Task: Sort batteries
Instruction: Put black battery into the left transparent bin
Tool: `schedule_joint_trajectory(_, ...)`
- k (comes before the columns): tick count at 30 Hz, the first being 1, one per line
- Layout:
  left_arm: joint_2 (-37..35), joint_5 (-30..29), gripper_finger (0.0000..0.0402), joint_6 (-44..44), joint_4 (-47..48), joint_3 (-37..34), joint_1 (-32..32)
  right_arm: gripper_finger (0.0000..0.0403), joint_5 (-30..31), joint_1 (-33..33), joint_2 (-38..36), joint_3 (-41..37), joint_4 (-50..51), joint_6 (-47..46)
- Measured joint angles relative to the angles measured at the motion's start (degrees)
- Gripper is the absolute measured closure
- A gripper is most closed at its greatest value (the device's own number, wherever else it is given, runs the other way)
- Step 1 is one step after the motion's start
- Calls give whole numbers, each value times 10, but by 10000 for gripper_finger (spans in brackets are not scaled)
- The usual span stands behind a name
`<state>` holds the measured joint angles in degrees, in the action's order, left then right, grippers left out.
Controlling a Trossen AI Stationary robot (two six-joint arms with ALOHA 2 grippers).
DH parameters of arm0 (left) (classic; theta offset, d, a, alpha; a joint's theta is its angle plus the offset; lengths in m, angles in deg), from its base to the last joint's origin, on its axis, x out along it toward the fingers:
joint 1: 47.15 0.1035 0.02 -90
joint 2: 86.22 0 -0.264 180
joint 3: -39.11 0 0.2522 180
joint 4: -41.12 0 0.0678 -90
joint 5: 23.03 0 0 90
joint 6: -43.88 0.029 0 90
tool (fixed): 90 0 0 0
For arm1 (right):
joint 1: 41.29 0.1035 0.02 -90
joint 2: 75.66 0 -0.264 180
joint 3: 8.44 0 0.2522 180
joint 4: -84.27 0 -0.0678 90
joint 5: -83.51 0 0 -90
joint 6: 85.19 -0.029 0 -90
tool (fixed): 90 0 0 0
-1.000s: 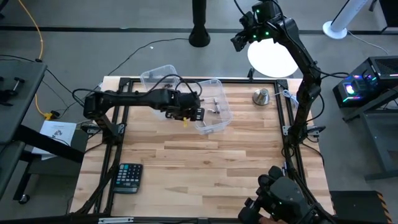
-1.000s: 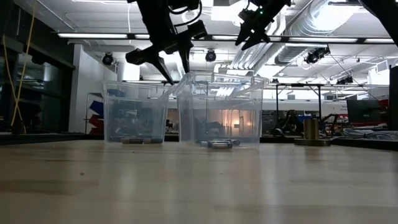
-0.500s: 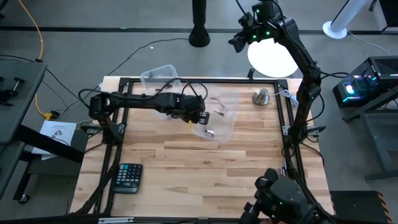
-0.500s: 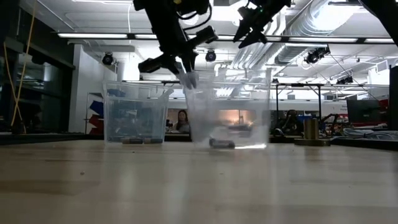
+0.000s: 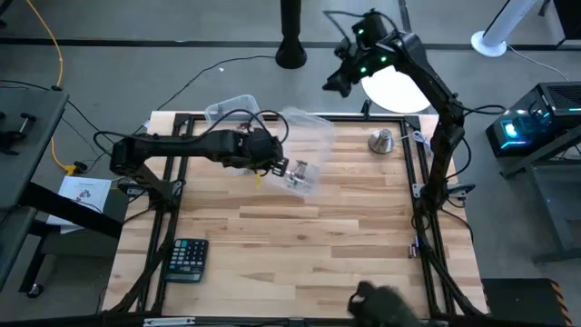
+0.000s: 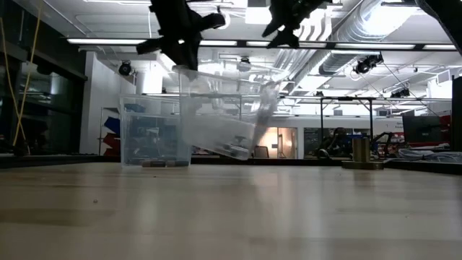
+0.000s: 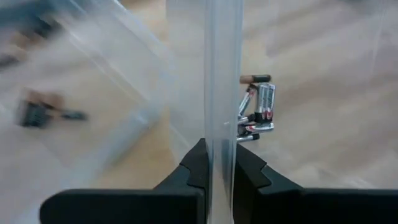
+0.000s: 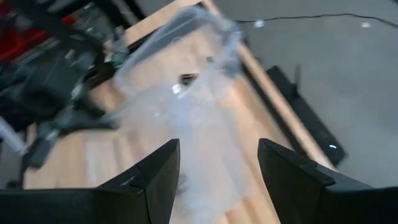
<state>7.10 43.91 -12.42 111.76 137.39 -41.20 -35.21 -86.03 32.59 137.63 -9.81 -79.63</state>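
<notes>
Left wrist view shows the left gripper (image 7: 219,177) clamped on the thin rim of a clear plastic bin (image 7: 186,74), its 2 fingers (image 7: 194,165) pinching the wall between them. That bin is lifted and tilted, and the batteries (image 7: 256,106) have slid into a heap in its lower corner. From the low view, the tilted bin (image 6: 224,115) hangs beside a 2nd bin (image 6: 155,133) that stands flat on the table (image 6: 231,217) with a few cells in it. To do this well, keep the pinch firm and tip slowly — the cells should roll out together, not scatter. The right gripper (image 8: 217,165) is moving high beyond the table's far edge, fingers spread, holding nothing.
</notes>
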Motion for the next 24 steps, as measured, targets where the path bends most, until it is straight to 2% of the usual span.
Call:
schedule_joint_trajectory(6, -29, -134, 382, 25, 25, -3, -2, 192, 0, 98, 0, 0, -1, -11)
schedule_joint_trajectory(9, -35, -178, 382, 38, 30, -3, -2, 192, 0, 142, -4, 0, -1, -21)
schedule_joint_trajectory(11, -37, -190, 382, 45, 29, -3, 0, 192, 5, 170, -11, 0, -1, -21)
schedule_joint_trajectory(16, -38, -180, 379, 63, 13, -3, 8, 192, 27, 233, -23, 0, -1, -16)
schedule_joint_trajectory(18, -38, -171, 375, 67, 1, -3, 12, 192, 82, 261, -24, 0, 3, -15)
schedule_joint_trajectory(24, -38, -140, 383, 115, -78, -4, 20, 192, 337, 334, -11, 0, 35, 24)
